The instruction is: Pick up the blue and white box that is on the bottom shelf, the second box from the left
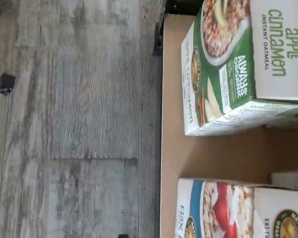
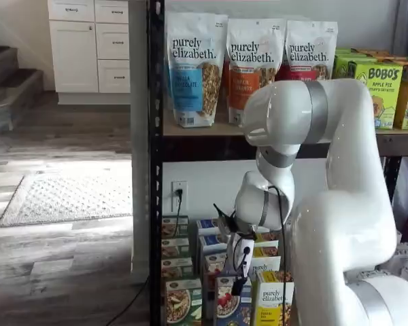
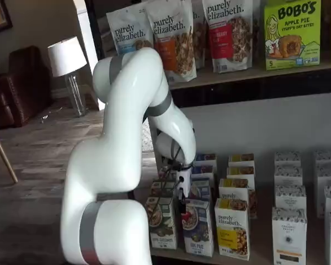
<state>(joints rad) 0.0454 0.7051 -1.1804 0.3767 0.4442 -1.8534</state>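
Note:
The blue and white box (image 2: 231, 303) stands at the front of the bottom shelf (image 3: 174, 252), between a green carton (image 2: 182, 302) and a yellow carton (image 2: 272, 299). It also shows in a shelf view (image 3: 198, 226) and in the wrist view (image 1: 238, 208), with a cereal bowl and red berries on its face. My gripper (image 2: 239, 268) hangs just above and in front of this box, and shows in both shelf views (image 3: 181, 190). Its fingers are seen side-on, so no gap can be made out. It holds nothing that I can see.
The green apple cinnamon carton (image 1: 238, 64) stands beside the blue box with a gap of tan board (image 1: 213, 153) between them. More rows of cartons stand behind and to the right (image 3: 289, 221). Granola bags (image 2: 194, 68) fill the tier above. A wood floor (image 1: 79, 119) lies in front.

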